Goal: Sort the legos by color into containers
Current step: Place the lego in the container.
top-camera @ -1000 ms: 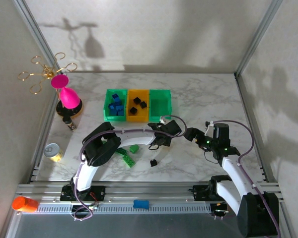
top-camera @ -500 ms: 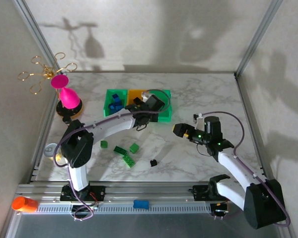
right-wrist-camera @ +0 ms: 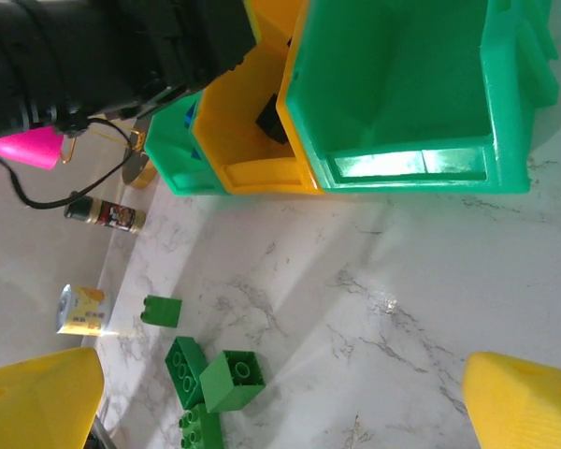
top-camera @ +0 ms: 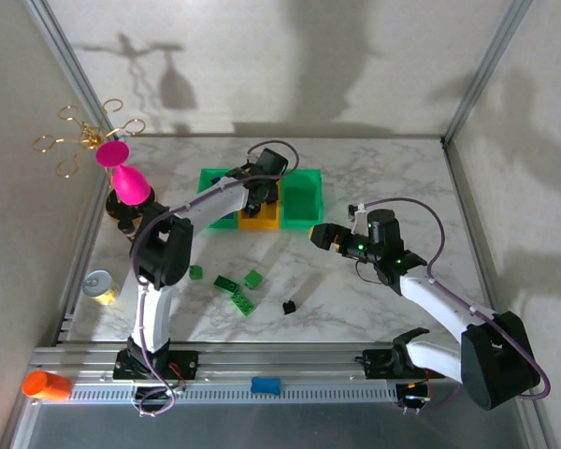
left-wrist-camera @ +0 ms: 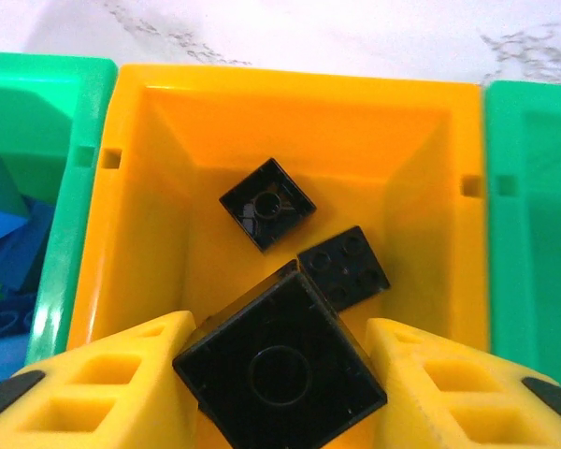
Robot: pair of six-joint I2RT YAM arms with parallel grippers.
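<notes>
Our left gripper (left-wrist-camera: pixel 280 374) pinches a black lego (left-wrist-camera: pixel 282 360) over the orange bin (left-wrist-camera: pixel 154 196). Our right gripper (right-wrist-camera: pixel 280 398) gapes, empty.

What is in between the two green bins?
The orange bin, touching a green bin on each side. The left wrist view shows two black bricks in it and the left gripper holding a third brick above.

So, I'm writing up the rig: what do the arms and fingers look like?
Both the left arm and the right arm have white links, black joints and a looping purplish cable. The left fingers are yellow with rectangular cut-outs; the right fingers yellow too. Green lights glow at the right wrist.
</notes>
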